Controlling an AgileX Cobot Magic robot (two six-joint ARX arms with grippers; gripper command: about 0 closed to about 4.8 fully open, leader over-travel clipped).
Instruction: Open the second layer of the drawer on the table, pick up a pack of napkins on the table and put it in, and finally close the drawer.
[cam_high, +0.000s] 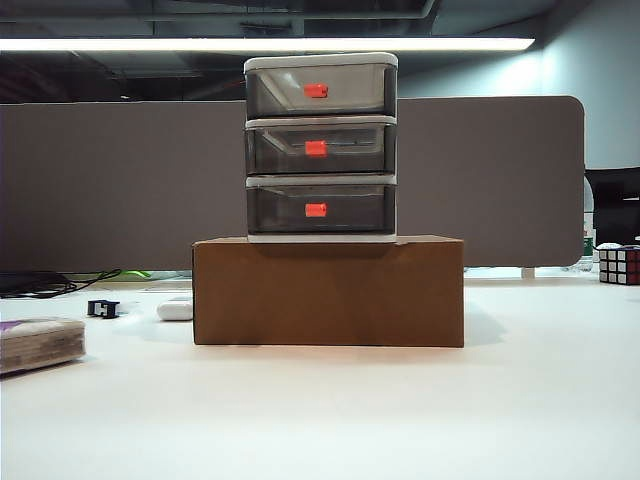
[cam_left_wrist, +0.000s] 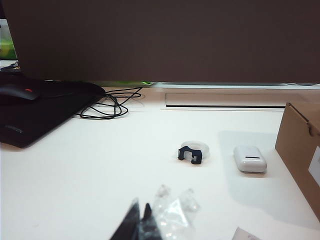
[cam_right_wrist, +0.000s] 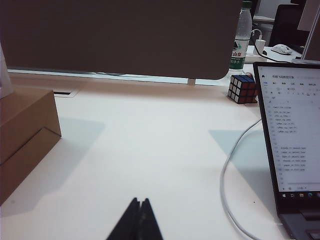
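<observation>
step: not begun, second layer (cam_high: 320, 148) closed | left gripper (cam_left_wrist: 139, 226), right gripper (cam_right_wrist: 136, 222): both closed, empty, low over worktop (cam_high: 400, 410) | next: open one gripper, reach that red handle

Left hand (cam_left_wrist: 139, 222) and right hand (cam_right_wrist: 136, 220) both closed, empty.

two thin black wedge-shaped fingertips on the left pincer (cam_left_wrist: 141, 222), the same matte black pair on the right pincer (cam_right_wrist: 139, 220).
</observation>
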